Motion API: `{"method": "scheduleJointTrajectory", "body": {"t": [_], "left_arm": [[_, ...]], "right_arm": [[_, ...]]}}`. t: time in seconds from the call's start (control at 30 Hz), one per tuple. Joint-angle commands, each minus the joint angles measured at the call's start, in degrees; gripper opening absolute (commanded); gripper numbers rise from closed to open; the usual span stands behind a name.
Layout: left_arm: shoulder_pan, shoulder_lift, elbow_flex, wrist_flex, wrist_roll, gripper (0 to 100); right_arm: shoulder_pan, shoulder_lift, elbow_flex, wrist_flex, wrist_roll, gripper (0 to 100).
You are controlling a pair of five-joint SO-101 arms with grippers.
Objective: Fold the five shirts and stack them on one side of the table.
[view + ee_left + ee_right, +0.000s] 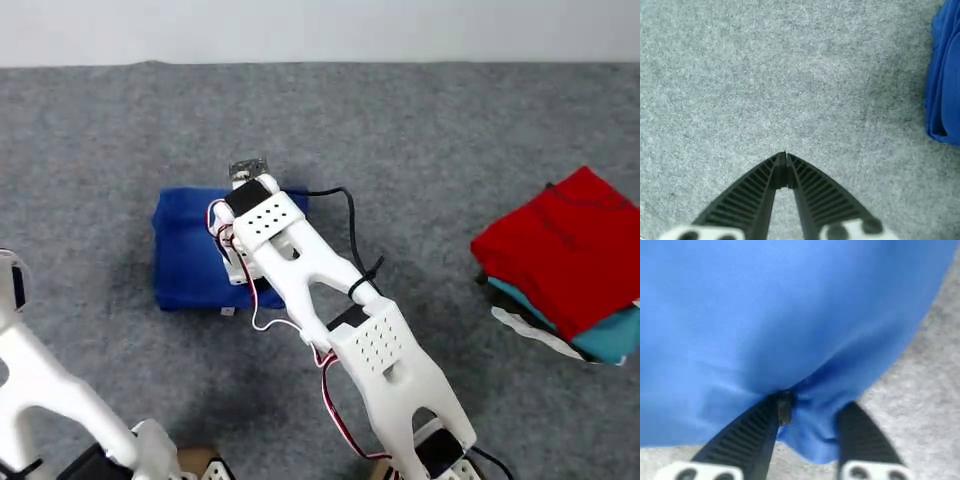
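Note:
A folded blue shirt (pixel 185 250) lies on the grey carpeted table (pixel 420 150), left of centre. My right gripper (pixel 816 405) is down on the shirt's right part, its fingers pinching a puckered fold of the blue shirt (pixel 790 330). In the high view the right arm (pixel 300 250) covers that spot. My left gripper (pixel 786 156) is shut and holds nothing, hovering over bare carpet with the blue shirt's edge (pixel 945 85) off to one side. The left arm (pixel 40 385) stands at the near left corner.
At the table's right edge sits a stack of folded shirts, a red one (pixel 570 240) on top, a teal one (pixel 610 340) under it and white and dark cloth lower down. A black cable (pixel 350 225) runs along the right arm.

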State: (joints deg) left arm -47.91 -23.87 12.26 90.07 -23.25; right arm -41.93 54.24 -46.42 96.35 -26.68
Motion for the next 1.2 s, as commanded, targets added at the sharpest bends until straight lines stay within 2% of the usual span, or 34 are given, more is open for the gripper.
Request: {"method": "scheduleJointTrajectory", "body": {"t": [0.0, 0.17, 0.33, 0.43, 0.6, 0.7, 0.83, 0.97, 1.03, 1.1, 1.17], "left_arm": [[-0.44, -1.93, -0.22, -0.18, 0.44, 1], [-0.09, -1.93, -0.22, -0.26, 0.44, 1], [-0.18, -1.93, -0.22, -0.26, 0.44, 1], [-0.09, -1.93, -0.22, -0.26, 0.44, 1], [0.0, -1.85, -0.13, -1.41, 0.44, 1], [0.0, -1.85, -0.13, -1.41, 0.44, 1], [0.0, -1.85, -0.13, -1.41, 0.44, 1], [0.0, -1.85, -0.13, -1.32, 0.53, 1], [0.0, -1.85, -0.04, -1.14, 0.53, 1], [0.0, -1.85, 0.75, -1.23, 0.53, 1], [0.0, -1.93, 1.63, -1.14, 0.53, 1]], "right_arm": [[1.19, 2.15, 0.53, 4.35, 3.08, 1.3], [4.53, 0.57, 0.88, 6.64, 6.77, 0.9], [13.93, -5.23, 0.88, 6.64, 14.15, 0.9], [20.26, -7.69, 0.88, 6.46, 25.58, 0.9], [30.37, -8.4, -1.23, 4.09, 51.69, 0.9], [34.42, -7.96, -3.87, -1.71, 59.96, 0.9], [35.12, -5.93, -8.7, -10.07, 65.32, 0.9], [31.96, -1.89, -13.45, -17.1, 65.85, 1.5], [29.93, 0.22, -15.21, -17.1, 65.85, 2.4], [28.09, 1.63, -16.62, -13.05, 64.97, 7.7], [27.03, 1.8, -18.99, -8.22, 58.99, 14.3]]}}
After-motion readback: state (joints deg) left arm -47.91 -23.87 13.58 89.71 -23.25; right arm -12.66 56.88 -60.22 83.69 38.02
